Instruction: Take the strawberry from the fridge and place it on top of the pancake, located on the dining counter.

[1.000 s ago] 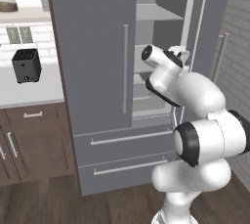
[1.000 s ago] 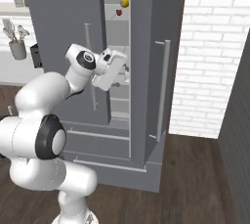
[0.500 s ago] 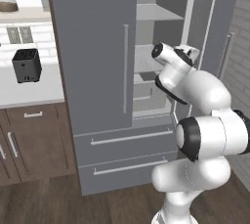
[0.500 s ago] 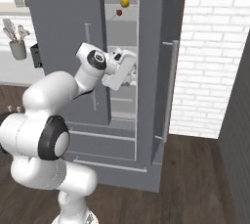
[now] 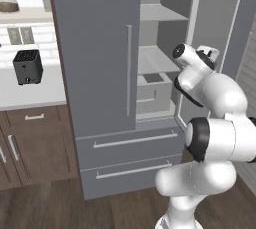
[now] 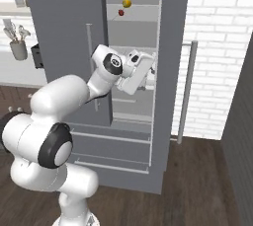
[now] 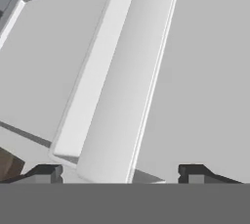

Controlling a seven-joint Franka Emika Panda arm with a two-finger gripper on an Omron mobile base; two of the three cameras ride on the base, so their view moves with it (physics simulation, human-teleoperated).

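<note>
The grey fridge (image 5: pixel 100 48) stands with its left door closed and its right door (image 6: pixel 173 72) swung open. The tiny dark-red strawberry (image 6: pixel 120 12) lies on an upper shelf, just below and left of a small yellow fruit (image 6: pixel 127 3). My gripper (image 6: pixel 144 70) is at mid height in the opening, well below the strawberry, against the inner side of the open door. In the hand view my gripper (image 7: pixel 119 173) is open, and a pale bar (image 7: pixel 122 81) of the door runs up from between its fingertips. The pancake and the dining counter are out of view.
A black toaster (image 5: pixel 27 66) sits on the wall counter left of the fridge, with a utensil holder (image 6: pixel 18 47) nearby. A pale drawer (image 5: pixel 152 90) sits low inside the fridge. A white brick wall (image 6: pixel 217 47) lies right of the open door, whose long handle (image 6: pixel 185 92) faces it.
The right fridge door has swung wider to the right, and my hand has moved right with it along the door's inner side.
</note>
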